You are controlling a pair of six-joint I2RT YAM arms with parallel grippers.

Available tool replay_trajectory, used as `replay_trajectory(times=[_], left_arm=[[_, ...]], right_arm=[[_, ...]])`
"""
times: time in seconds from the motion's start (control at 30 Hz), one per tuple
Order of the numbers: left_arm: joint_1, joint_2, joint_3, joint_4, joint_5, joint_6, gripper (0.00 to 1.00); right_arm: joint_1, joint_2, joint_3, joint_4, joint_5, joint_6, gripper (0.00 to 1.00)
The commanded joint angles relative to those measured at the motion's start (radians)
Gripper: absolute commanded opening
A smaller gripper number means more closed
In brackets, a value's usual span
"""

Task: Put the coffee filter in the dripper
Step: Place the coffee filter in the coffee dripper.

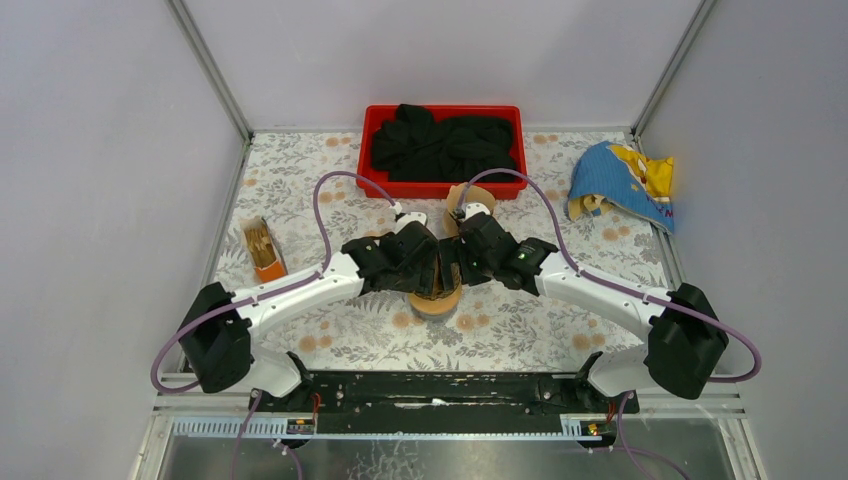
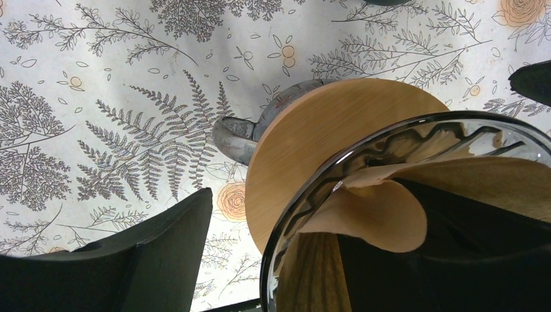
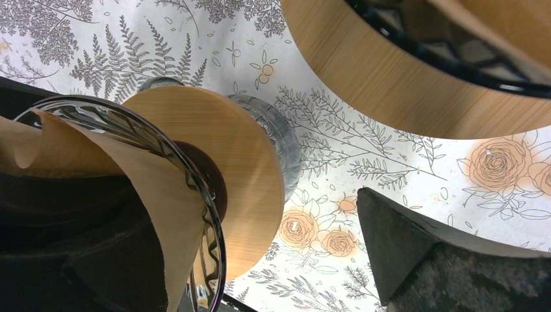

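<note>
The dripper (image 1: 437, 300) stands at the table's middle, a glass cone (image 2: 305, 188) in a round wooden collar (image 3: 240, 162). The brown paper coffee filter (image 2: 383, 214) sits inside the cone, its edge curling over near the rim (image 3: 156, 188). Both grippers hang over it from either side. My left gripper (image 2: 305, 214) is open and straddles the rim, with one finger (image 2: 149, 253) outside and clear of the glass and the other (image 2: 468, 260) down inside on the filter. My right gripper (image 3: 221, 214) is open wide in the same way, with its outer finger (image 3: 429, 260) well apart from the dripper.
A second wooden-rimmed piece (image 1: 472, 200) stands just behind the grippers, large in the right wrist view (image 3: 416, 84). A red bin (image 1: 375, 120) of black cloth is at the back. A blue and yellow cloth (image 1: 625, 185) lies back right. An orange box of sticks (image 1: 263, 248) sits left.
</note>
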Motion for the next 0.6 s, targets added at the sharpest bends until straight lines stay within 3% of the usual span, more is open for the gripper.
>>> replay_trajectory(times=[0.0, 0.57], left_arm=[[-0.004, -0.009, 0.002, 0.007, 0.009, 0.022, 0.75], [0.002, -0.203, -0.030, 0.072, -0.028, -0.010, 0.78]], right_arm=[[0.005, 0.007, 0.035, 0.056, -0.049, 0.009, 0.99], [0.005, 0.000, 0.024, 0.013, 0.034, -0.003, 0.99]])
